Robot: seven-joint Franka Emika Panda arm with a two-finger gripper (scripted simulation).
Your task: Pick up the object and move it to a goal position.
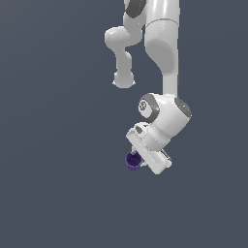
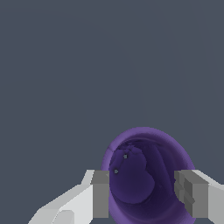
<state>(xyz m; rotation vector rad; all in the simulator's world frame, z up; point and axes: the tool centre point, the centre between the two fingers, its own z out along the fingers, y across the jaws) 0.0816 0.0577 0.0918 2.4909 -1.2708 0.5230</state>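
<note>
Gripper [image 2: 142, 192] closed around the dark purple cup [image 2: 146, 175], one grey finger pad [image 2: 100, 192] against each side of the wall, spread only as wide as the cup. Hollow interior open toward the wrist view. In the exterior view, cup [image 1: 132, 161] at the tip of the tilted white gripper [image 1: 137, 156], below the arm [image 1: 162, 58], plain grey-blue desk [image 1: 58, 184] all around.

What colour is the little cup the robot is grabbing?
Dark purple. The cup shows best in the wrist view, sitting between the white claw's grey fingertips.
</note>
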